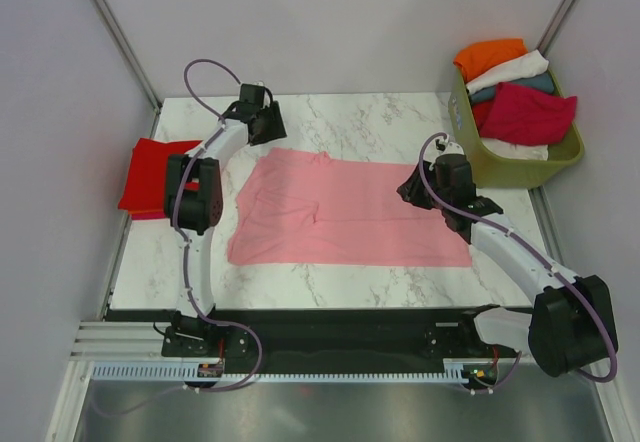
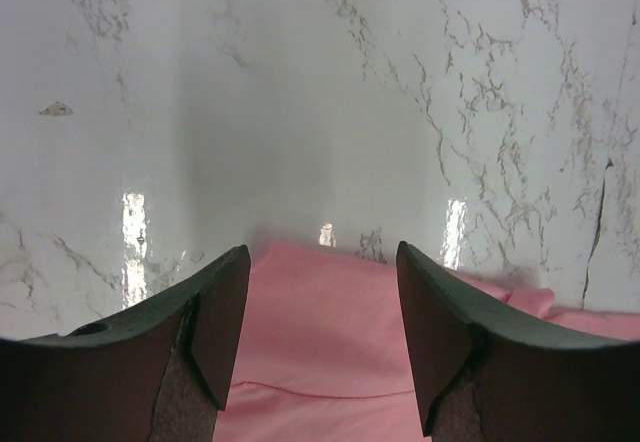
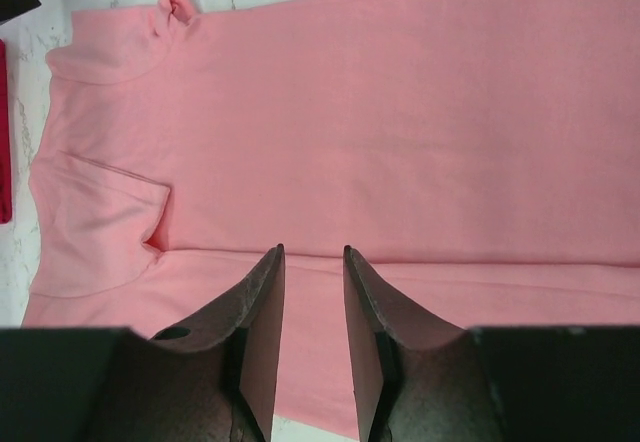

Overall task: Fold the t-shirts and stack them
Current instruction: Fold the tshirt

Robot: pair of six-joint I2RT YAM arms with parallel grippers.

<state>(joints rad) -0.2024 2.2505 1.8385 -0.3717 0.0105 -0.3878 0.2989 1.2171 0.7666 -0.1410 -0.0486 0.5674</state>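
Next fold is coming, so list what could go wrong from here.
1. The left gripper hangs open at the pink shirt's far edge; closing there may catch only a sliver.
2. The right gripper, narrowly open over a fold line, might pinch one layer and pull the fold apart.
3. The red shirt lies at the table's left edge beside the left arm; a sweep could knock it off.

A lab test cell: plain pale panels (image 1: 330,22) on metal posts (image 1: 115,32) enclose a marble-topped robot table (image 1: 380,117).
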